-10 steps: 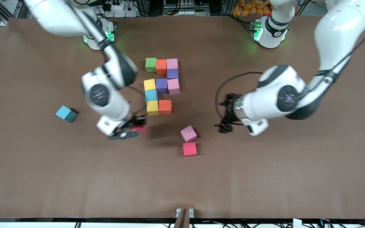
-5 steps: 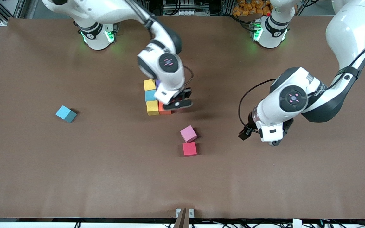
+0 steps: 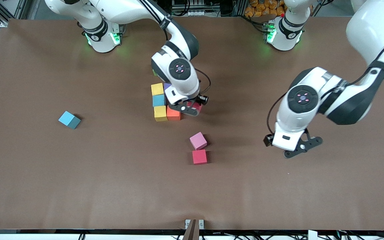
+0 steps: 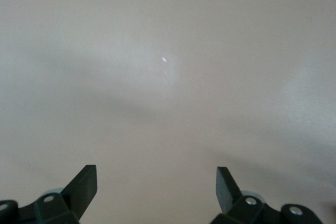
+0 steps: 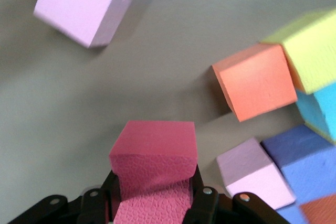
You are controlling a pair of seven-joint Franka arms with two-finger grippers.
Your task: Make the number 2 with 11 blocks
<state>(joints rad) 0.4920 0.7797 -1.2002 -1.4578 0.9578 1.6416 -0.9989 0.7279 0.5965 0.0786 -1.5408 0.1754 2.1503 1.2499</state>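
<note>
The right gripper [image 3: 192,109] clamps a red block [image 5: 153,153] and hangs high over the open spot beside the orange block [image 3: 173,113], at the bottom row of the unfinished number 2 [image 3: 161,101] near the middle of the table [image 3: 45,173]. A second ago this gripper was out over bare table toward the right arm's end; it has since swung in above the figure, so the last cube of the bottom row looks about to be set down.

The digit's long axis runs from the robots' edge of the table toward the front edge, with its foot at the front. Much of it is hidden under the arm.

The left gripper [image 4: 156,195], fingers spread and empty, is still drawing back over bare table toward the left arm's end.

Spare pink [image 3: 198,140], red [image 3: 199,156] and light blue [image 3: 69,119] cubes lie loose.
</note>
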